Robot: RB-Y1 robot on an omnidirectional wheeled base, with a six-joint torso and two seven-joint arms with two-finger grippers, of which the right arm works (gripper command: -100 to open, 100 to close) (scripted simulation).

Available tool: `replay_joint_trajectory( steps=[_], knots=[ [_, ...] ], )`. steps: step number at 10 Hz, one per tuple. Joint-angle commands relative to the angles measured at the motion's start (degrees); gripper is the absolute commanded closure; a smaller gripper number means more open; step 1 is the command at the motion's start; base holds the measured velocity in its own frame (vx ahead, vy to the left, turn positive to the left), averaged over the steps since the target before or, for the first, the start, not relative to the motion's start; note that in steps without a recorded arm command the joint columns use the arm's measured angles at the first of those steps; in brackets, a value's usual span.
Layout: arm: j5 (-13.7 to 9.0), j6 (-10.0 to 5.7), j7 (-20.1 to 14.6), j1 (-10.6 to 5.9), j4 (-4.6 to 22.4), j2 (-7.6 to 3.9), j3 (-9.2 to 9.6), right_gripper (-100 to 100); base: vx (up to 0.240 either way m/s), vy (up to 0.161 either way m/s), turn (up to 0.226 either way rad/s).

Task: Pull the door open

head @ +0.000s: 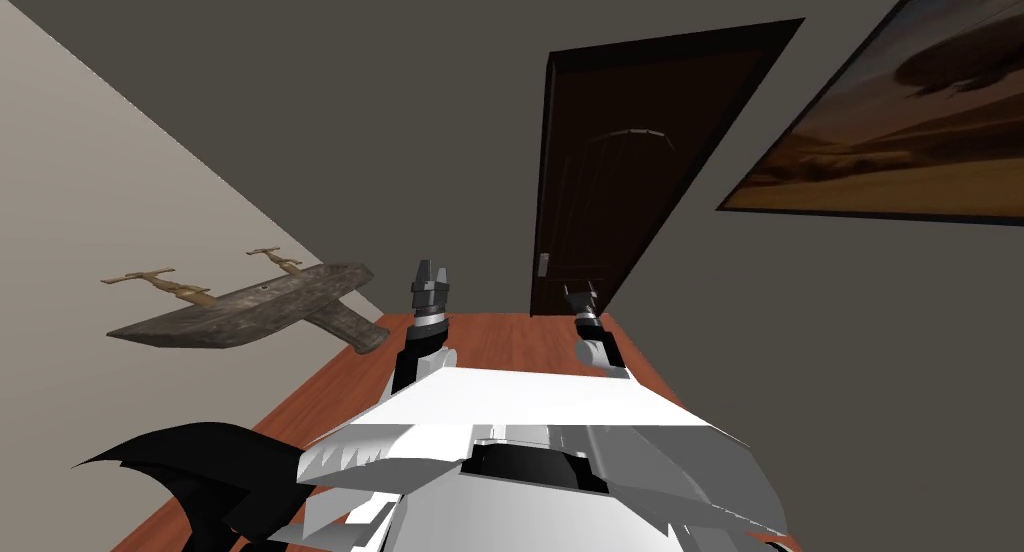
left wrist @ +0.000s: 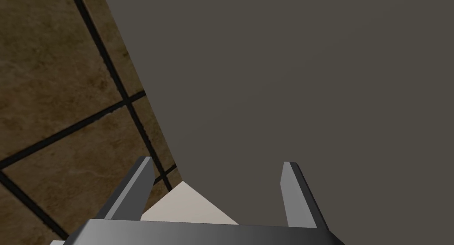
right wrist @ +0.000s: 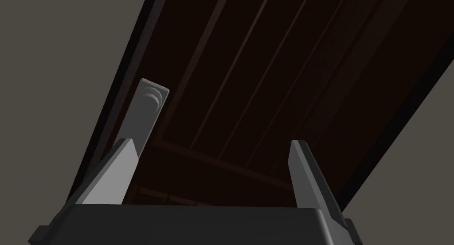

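Door (head: 620, 176): dark brown, panelled, set in a darker frame (head: 548, 176) in the grey wall (head: 400, 96) ahead of the robot. The door appeared shut, with its face level with the frame.

Handle plate (right wrist: 144, 111): light grey, narrow and upright, with a round boss near its upper end. It sat on the door close to the frame edge, on the robot's left side of the door, at roughly the height of the grippers in the head view.

Right gripper (head: 580, 294): raised in front of the lower part of the door and pointed at it. Its jaws stood apart with nothing between them. In the right wrist view the tip of one finger (right wrist: 124, 167) overlapped the lower end of the handle plate. Contact between finger and plate could not be determined.

Left gripper (head: 430, 274): raised beside the right gripper, well apart from the door and aimed at the grey wall. Its jaws also stood apart and held nothing.

Surroundings: a red-brown floor (head: 500, 336) ran up to the door. A stone-like pedestal washbasin with two brass taps stood by the pale wall to the robot's left. A framed picture (head: 900, 116) in brown tones hung on the wall to the right. A black area (head: 180, 466) lay low on the left.
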Motion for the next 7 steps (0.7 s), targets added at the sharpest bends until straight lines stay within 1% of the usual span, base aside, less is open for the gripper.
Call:
replay_joint_trajectory(
  steps=[1,4,5,7],
  knots=[
    [-1.57,0.38,-1.77,-0.77,1.59,-0.58,0.20,-100,0.093,0.001,0.088],
    [-4.25,0.90,-4.65,-2.10,4.44,-1.41,0.65,-100,0.090,-0.001,0.068],
    [-5.99,1.24,-6.52,-2.96,6.29,-1.94,0.95,-100,0.141,-0.013,0.123],
    [-7.65,1.57,-8.30,-3.78,8.06,-2.45,1.24,-100,0.137,-0.011,0.084]
  ],
)
